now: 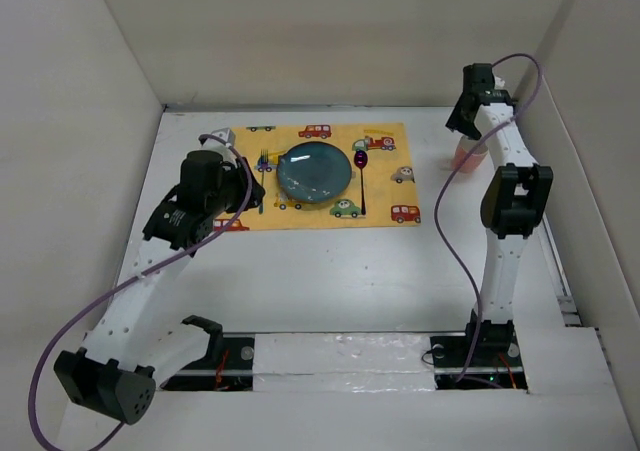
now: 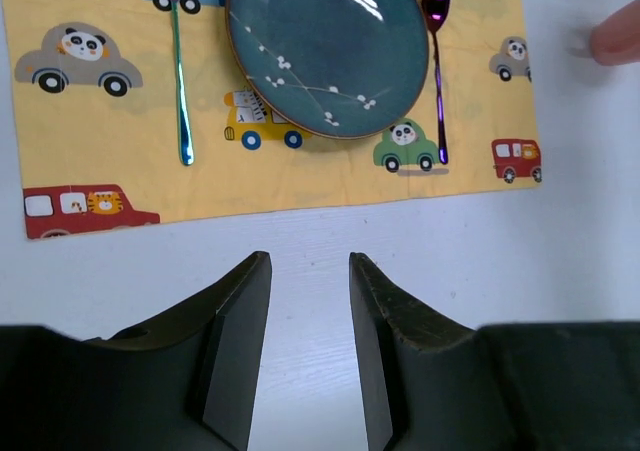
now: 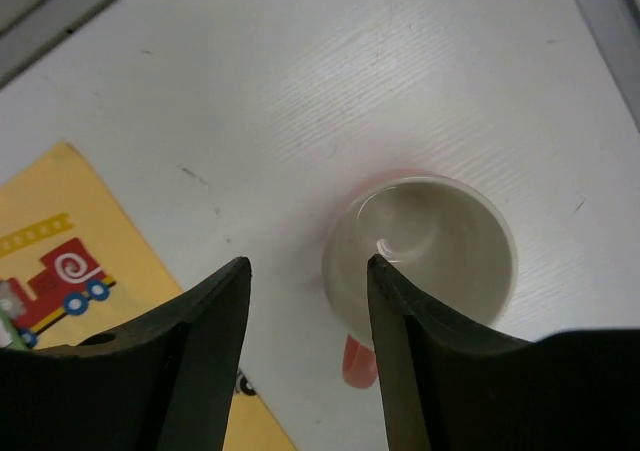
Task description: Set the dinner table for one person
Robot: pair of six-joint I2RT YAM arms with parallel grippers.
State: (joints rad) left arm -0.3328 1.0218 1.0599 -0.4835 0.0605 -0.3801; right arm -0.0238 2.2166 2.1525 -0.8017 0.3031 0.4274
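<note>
We see the white table [image 1: 340,271] beneath both arms, a yellow cloth [image 1: 385,196] with a blue plate [image 1: 314,169] at its middle. The left jaws gape above the table by the cloth; the right jaws, also spread, hang over a pink cup [image 3: 430,241] near the right edge.
</note>
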